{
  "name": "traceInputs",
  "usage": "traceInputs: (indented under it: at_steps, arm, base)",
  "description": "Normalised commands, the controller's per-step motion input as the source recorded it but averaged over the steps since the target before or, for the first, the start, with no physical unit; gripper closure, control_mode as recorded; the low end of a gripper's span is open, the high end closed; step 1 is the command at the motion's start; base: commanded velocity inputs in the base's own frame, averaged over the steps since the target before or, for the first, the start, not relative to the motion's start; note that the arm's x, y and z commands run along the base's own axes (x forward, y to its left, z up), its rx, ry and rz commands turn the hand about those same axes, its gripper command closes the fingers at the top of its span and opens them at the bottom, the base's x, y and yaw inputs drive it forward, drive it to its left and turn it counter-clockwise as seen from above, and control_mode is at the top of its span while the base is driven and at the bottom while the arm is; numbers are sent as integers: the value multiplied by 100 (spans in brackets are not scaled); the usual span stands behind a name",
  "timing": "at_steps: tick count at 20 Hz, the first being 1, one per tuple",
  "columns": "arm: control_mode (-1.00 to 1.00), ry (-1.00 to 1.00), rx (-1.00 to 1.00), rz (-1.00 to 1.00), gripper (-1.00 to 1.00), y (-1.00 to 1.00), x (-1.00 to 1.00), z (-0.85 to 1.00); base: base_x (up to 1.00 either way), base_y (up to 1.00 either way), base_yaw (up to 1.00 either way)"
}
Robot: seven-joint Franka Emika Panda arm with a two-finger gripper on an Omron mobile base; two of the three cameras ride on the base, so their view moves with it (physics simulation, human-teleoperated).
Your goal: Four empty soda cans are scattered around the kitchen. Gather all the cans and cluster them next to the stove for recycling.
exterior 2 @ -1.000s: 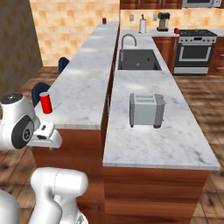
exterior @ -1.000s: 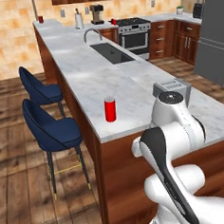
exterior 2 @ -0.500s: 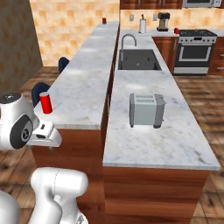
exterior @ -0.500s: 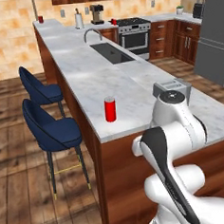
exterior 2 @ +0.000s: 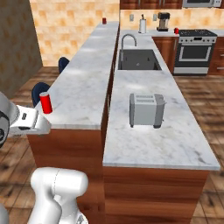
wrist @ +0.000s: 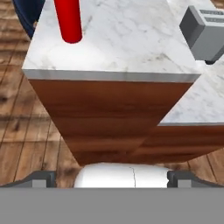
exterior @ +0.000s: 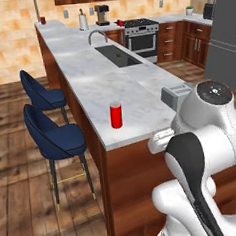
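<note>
Gripper (wrist: 113,178): fingertips are standing wide apart at the two lower corners of the hand view, holding nothing; the hand is looking across the end of the counter (exterior: 87,82) from just above its edge.
Near can (exterior: 116,115): standing upright near the counter's front corner, on the stool side, well apart from the toaster (exterior 2: 146,109) on the lower counter.
Far can (exterior: 42,20): standing at the far end of the same counter.
Third can (exterior 2: 176,30): sitting on the back counter just beside the stove (exterior 2: 199,33), apparently already in place.
Stools (exterior: 56,137): two blue ones are lining the counter's outer side.
Change: the arm has moved; base and cans are sitting exactly as they were a second ago, and the jaws are staying apart.
Meaning for the task: the gathering is barely under way, by the look of it. The near can seems the likely first pick, and the arm is still needing to reach over the counter edge before any grasp.
</note>
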Motion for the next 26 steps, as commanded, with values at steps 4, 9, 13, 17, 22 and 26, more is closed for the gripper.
traceInputs:
  at_steps: [4, 9, 13, 17, 22, 26]
  arm:
    - [-100, 0, 0, 1, -100, -51, -7, 25]
    - [-100, 1, 1, 1, -100, -45, 4, 1]
    - [-100, 4, 1, 1, -100, -5, 0, 0]
    - [-100, 15, -2, 0, -100, 7, 2, 15]
    - [-100, 1, -8, 0, -100, 44, 8, 22]
    - [-100, -4, -5, 0, -100, 56, -5, 18]
  base:
    - [0, 0, 0]
    - [0, 0, 0]
    - [0, 0, 0]
    - [0, 0, 0]
    - [0, 0, 0]
    - [0, 0, 0]
